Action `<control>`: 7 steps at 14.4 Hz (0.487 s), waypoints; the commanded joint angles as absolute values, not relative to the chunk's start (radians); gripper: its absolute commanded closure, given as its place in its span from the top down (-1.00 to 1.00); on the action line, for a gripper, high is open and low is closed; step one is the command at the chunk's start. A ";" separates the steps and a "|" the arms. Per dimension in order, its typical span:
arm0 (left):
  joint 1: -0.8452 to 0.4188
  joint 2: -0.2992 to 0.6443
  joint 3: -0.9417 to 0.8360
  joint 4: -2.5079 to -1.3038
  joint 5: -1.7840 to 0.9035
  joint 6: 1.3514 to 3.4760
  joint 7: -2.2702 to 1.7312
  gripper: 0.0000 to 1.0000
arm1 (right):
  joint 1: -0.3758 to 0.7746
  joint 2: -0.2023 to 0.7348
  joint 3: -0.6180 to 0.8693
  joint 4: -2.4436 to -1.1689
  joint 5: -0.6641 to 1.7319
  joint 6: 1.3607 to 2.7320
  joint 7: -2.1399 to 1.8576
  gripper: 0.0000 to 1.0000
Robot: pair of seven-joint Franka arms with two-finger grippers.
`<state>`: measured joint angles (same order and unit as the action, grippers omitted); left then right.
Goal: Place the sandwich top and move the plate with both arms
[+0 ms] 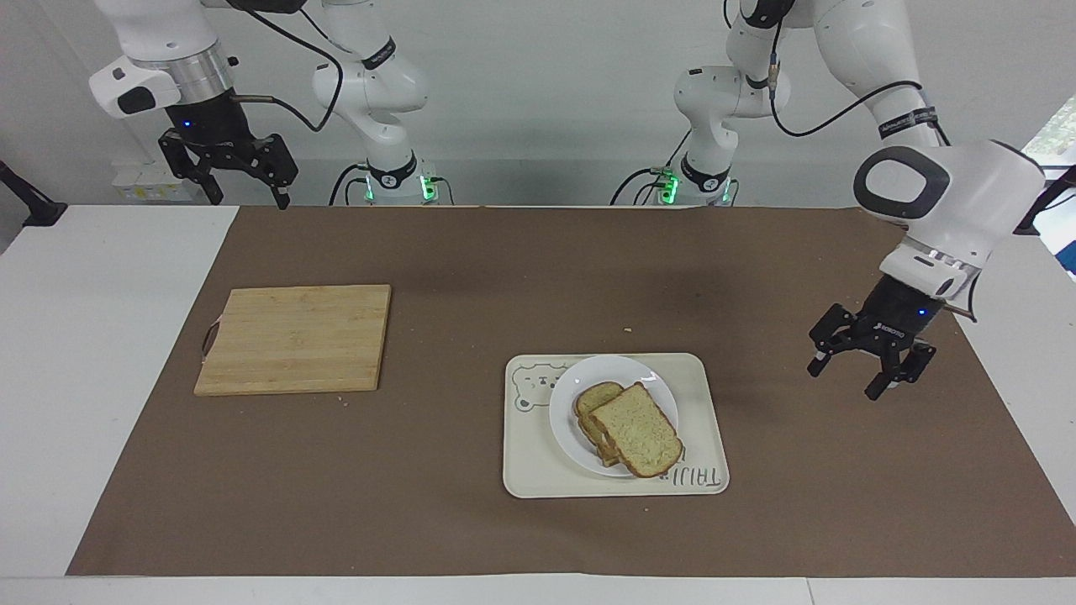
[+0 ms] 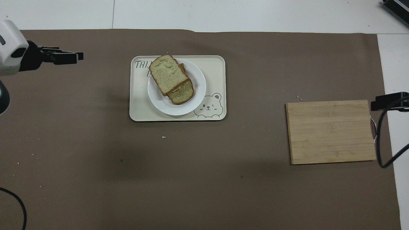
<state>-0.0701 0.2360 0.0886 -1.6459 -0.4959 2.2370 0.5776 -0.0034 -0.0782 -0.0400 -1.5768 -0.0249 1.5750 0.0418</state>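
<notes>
The sandwich top (image 1: pixel 636 429) is already laid on the stack on the plate (image 1: pixel 567 428), inside the bear tray (image 1: pixel 702 424). Moving the plate is judged next. The left claw (image 1: pixel 867 360) hangs empty, fingers apart, over the table; the right claw (image 1: pixel 229 168), also spread, waits raised.

Both arms are built of glossy white, rounded jointed segments with dark grey bands at the joints. The left arm (image 1: pixel 950 193) carries a rounded cap face outlined by a broad dark grey ring, and black collars with small white lettering on its upper links. A thin black cable loops loosely along each arm. The right arm (image 1: pixel 168 50) shows a ribbed silver metal wrist ring above a black housing with a small blue light. The black two-finger left gripper (image 1: pixel 870 357) bears small white lettering and a blue light; the black right gripper (image 1: pixel 231 172) has angular, linkage-style fingers. Green indicator lights glow at both bases.
</notes>
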 commanded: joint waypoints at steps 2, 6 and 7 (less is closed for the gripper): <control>-0.045 0.233 0.090 -1.461 -0.292 1.949 0.497 1.00 | -0.008 -0.087 -0.035 -1.575 -0.037 1.560 0.021 1.00; -0.046 0.151 0.114 -1.422 -0.180 1.745 0.485 1.00 | -0.008 -0.087 -0.035 -1.575 -0.037 1.560 0.021 1.00; -0.046 0.121 0.114 -1.422 -0.163 1.696 0.483 1.00 | -0.008 -0.087 -0.035 -1.575 -0.037 1.560 0.021 1.00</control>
<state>-0.0474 0.1743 0.1114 -1.4249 -0.2094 1.7861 0.4989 -0.0034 -0.0782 -0.0400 -1.5768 -0.0249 1.5750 0.0418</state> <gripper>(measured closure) 0.000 0.000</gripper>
